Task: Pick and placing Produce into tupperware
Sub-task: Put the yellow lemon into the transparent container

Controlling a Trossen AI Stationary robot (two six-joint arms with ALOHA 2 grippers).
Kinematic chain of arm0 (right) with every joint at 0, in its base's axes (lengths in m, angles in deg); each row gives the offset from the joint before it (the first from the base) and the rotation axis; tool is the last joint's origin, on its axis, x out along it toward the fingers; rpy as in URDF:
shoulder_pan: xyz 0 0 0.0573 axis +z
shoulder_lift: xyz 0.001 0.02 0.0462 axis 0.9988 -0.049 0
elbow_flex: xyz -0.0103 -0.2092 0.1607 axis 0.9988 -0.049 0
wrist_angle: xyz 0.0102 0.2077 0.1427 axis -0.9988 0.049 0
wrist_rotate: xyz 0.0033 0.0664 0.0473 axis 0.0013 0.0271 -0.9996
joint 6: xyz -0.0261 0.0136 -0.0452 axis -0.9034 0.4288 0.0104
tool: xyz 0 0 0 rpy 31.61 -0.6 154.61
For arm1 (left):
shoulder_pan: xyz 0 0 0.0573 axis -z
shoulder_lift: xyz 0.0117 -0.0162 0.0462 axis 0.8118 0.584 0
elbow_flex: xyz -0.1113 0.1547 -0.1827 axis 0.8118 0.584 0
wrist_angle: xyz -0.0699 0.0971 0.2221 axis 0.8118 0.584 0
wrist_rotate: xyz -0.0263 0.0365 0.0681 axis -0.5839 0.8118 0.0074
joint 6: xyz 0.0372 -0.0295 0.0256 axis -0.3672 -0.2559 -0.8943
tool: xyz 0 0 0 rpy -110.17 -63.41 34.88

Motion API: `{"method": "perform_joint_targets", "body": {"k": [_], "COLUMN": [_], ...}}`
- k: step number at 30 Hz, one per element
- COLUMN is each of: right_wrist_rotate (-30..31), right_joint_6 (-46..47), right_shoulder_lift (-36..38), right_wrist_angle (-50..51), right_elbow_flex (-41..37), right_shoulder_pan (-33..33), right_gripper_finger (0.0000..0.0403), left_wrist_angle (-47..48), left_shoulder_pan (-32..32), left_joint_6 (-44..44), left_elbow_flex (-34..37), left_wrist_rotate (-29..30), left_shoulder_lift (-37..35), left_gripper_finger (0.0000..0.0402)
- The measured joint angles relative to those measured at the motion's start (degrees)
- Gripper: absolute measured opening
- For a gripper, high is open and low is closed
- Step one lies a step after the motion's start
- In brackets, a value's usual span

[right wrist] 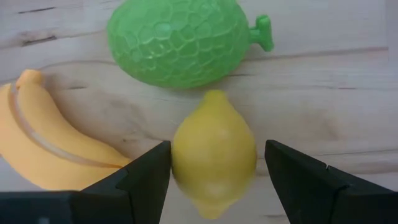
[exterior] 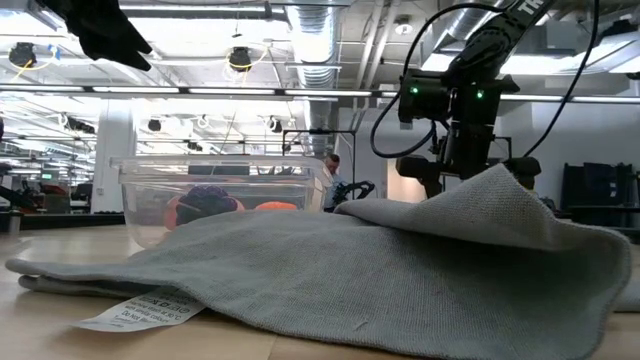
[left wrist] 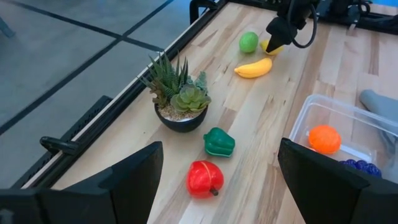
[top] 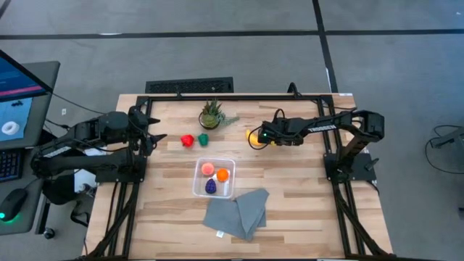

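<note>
A yellow lemon (right wrist: 214, 152) lies on the table between the fingers of my open right gripper (top: 254, 138), which points steeply down over it. A banana (right wrist: 50, 143) and a lime-green fruit (right wrist: 177, 40) lie close beside it. The clear tupperware (top: 197, 187) at mid-table holds a peach-pink (top: 207, 168), an orange (top: 222, 175) and a purple piece (top: 210, 186). A red piece (left wrist: 204, 178) and a dark green one (left wrist: 219, 142) lie on the wood in front of my left gripper (top: 154, 138). That gripper hangs open above the table's left side, with nothing between its fingers. My right gripper comes at the lemon from above. One finger (right wrist: 146, 174) stands right at the lemon's side (right wrist: 178, 163); whether it touches I cannot tell. The other finger (right wrist: 298, 174) stands clear of the lemon, with bare wood between them. The lemon rests on the table.
A potted spiky plant (top: 212, 114) stands at the far middle, close to the red and green pieces. A crumpled grey cloth (top: 235, 214) lies near the front edge, against the tupperware's near right corner. Black frame rails run along the table's edges.
</note>
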State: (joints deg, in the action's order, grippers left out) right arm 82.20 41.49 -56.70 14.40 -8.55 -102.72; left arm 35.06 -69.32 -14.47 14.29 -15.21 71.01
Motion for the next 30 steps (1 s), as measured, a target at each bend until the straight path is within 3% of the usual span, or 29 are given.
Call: {"method": "perform_joint_targets", "body": {"k": [18, 30], "right_wrist_rotate": [0.0, -1.3], "right_joint_6": [-3.2, -3.2], "right_shoulder_lift": [0.0, 0.1], "right_wrist_angle": [-2.0, -1.8], "right_elbow_flex": [0.0, 0.0], "right_shoulder_pan": [-0.9, -0.6], "right_gripper_finger": [0.0231, 0.0228], "left_wrist_angle": [-0.6, -0.6], "left_shoulder_pan": [0.0, 0.0], "left_joint_6": [0.4, 1.1], "left_elbow_flex": [0.0, 0.0], "left_wrist_rotate": [0.0, 0.0], "left_shoulder_lift": [0.0, 0.0], "left_gripper_finger": [0.0306, 0.0306]}}
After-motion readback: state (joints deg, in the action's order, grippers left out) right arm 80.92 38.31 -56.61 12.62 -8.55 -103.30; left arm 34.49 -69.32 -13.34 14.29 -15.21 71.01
